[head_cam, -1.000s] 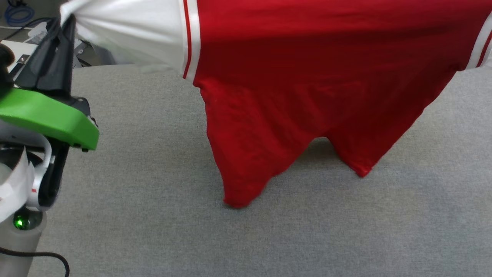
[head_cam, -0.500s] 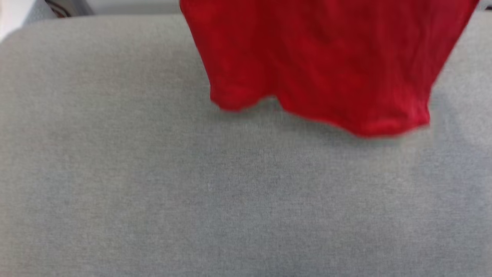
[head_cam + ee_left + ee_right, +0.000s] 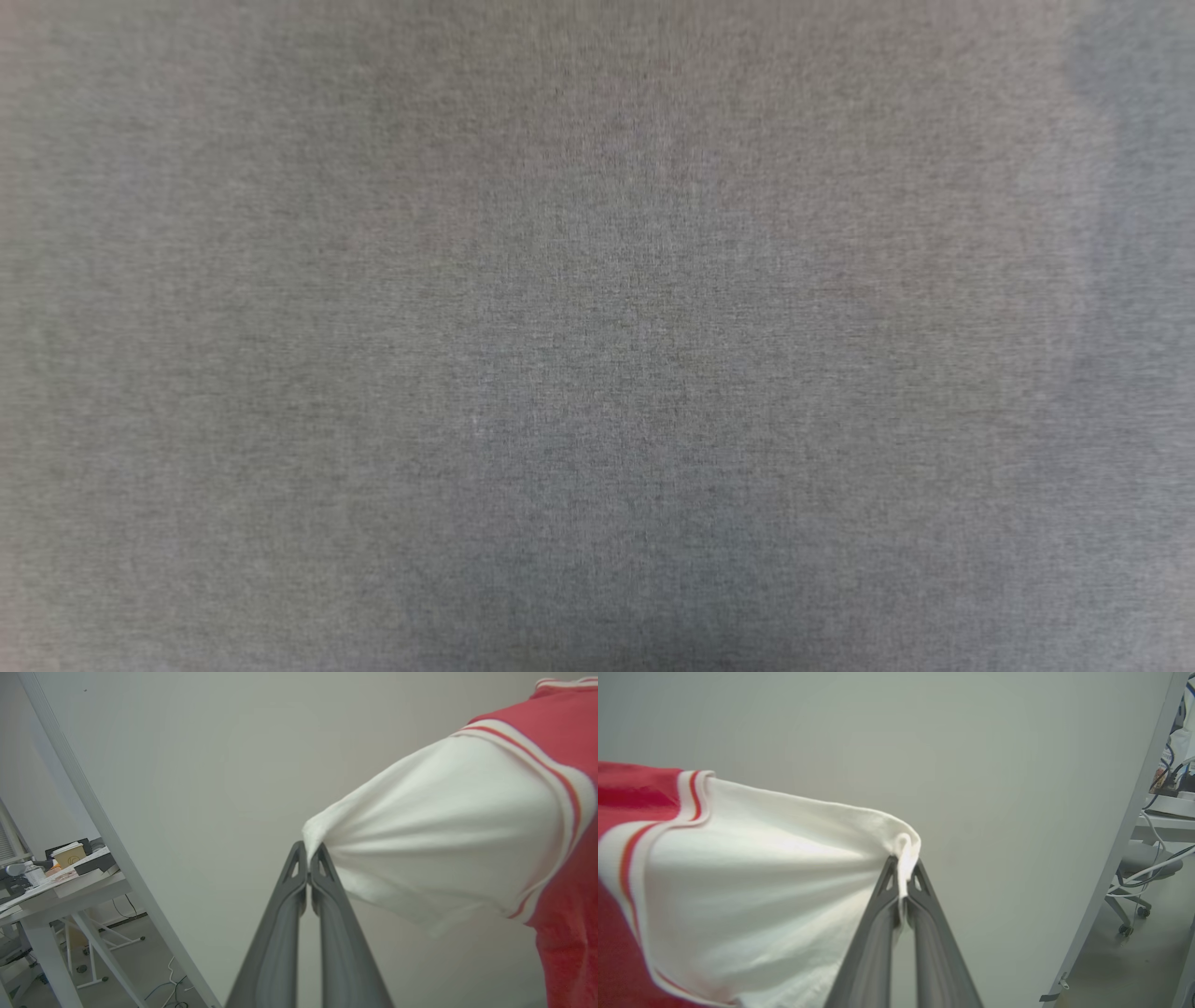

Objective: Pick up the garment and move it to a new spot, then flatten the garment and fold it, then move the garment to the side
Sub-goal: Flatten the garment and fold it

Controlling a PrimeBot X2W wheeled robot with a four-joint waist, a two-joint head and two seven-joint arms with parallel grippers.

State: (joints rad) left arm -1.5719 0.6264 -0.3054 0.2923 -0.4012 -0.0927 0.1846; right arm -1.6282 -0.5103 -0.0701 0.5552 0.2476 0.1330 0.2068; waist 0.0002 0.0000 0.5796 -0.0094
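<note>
Left gripper (image 3: pixel 308 851) clamped on garment (image 3: pixel 444 835) sleeve tip, right gripper (image 3: pixel 903 863) clamped on other sleeve, seemingly taut

garment (image 3: pixel 444 826) between left pincer (image 3: pixel 308 861) and right pincer (image 3: pixel 903 870), 1 sleeve tip in each, wall (image 3: pixel 210 765) behind

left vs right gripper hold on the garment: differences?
The left gripper pinches just a sleeve tip of the garment; the right gripper has a fold of cloth drawn deeper into its jaws. Left's sleeve fans to its view's right, right's to its left. Both are shut on white sleeves, cloth taut.
</note>
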